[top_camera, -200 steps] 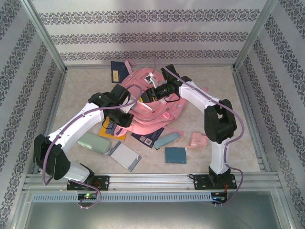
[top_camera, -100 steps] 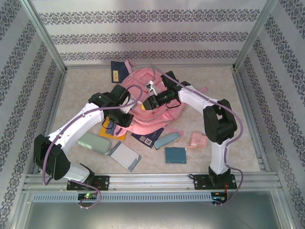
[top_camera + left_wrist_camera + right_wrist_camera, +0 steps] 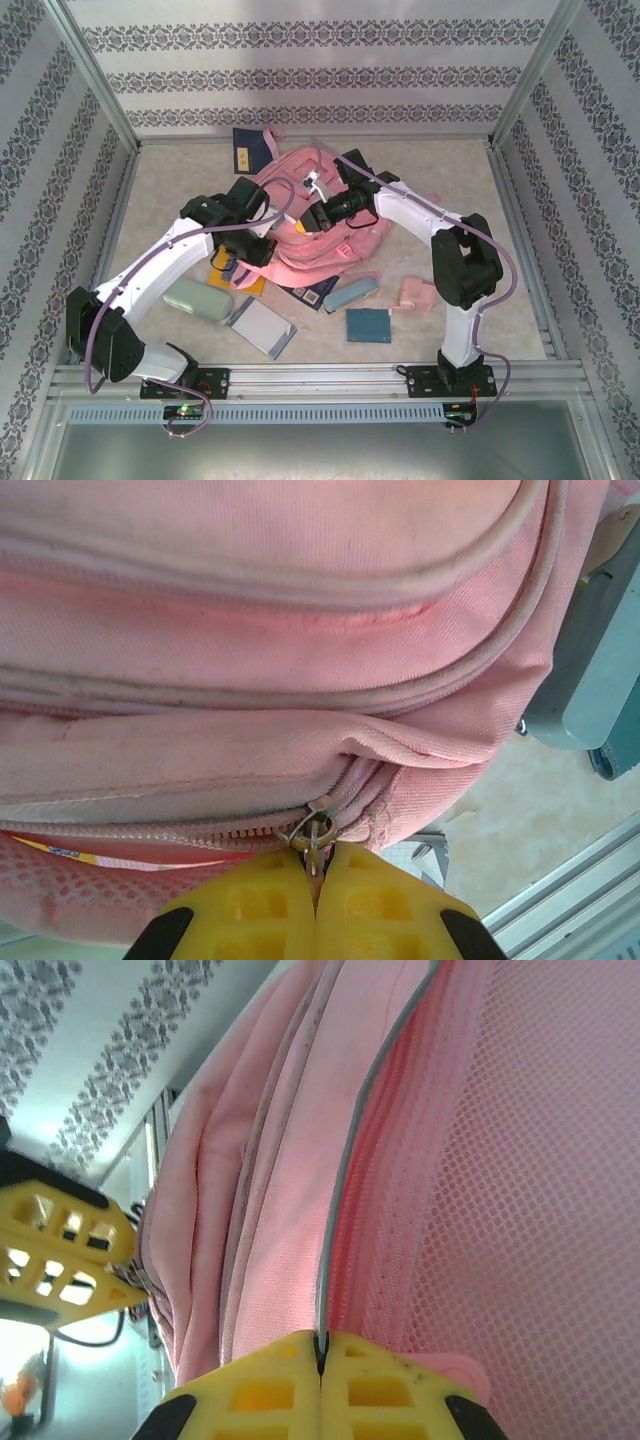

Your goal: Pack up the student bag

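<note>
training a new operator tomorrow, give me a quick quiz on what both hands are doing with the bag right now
1. True or false: the left hand is shut on a zip pull of the student bag.
2. What does the right hand pinch? A) a book B) the bag's grey piping C) nothing
3. Fill in: the mint green case lies ___ the bag (inside/outside).
Key: 1 true; 2 B; 3 outside.

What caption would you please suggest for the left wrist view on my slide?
Left gripper shut on the zipper pull of the pink student bag.
</note>
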{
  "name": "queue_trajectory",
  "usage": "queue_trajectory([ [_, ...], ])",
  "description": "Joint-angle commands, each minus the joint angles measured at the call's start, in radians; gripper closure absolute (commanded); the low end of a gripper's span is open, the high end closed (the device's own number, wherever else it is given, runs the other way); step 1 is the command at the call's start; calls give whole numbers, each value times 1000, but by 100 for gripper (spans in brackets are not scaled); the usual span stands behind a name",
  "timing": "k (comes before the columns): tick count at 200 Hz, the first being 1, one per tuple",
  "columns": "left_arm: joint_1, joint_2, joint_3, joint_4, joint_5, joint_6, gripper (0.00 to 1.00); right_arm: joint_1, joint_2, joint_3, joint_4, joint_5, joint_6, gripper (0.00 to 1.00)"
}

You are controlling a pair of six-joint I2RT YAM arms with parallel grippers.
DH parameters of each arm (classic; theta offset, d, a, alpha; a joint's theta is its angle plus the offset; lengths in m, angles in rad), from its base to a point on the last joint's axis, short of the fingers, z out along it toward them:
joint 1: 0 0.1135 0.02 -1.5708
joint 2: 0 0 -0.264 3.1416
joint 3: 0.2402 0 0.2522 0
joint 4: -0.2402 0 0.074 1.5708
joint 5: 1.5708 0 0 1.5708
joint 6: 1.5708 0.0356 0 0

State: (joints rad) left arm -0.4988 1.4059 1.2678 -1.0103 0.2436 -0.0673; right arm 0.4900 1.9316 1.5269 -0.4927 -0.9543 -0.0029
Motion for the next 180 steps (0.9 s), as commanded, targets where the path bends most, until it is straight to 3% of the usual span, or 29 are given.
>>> queue_trajectory([
  [1,2,-62,-28,22,3,35,100,-47,-40,89,64,5,150,100],
  [32,2,-97,-63,19,-9,50,100,-101,60,279,0,-80,455,100],
  [59,2,-89,-39,11,2,22,100,-24,35,282,-28,78,425,100],
  [86,2,-55,-1,13,85,-63,100,5,38,281,-20,241,550,100],
  [134,-15,32,43,-7,195,-205,100,28,12,247,39,387,685,100],
  [180,-48,77,56,47,167,-284,100,48,-9,173,140,466,829,100],
])
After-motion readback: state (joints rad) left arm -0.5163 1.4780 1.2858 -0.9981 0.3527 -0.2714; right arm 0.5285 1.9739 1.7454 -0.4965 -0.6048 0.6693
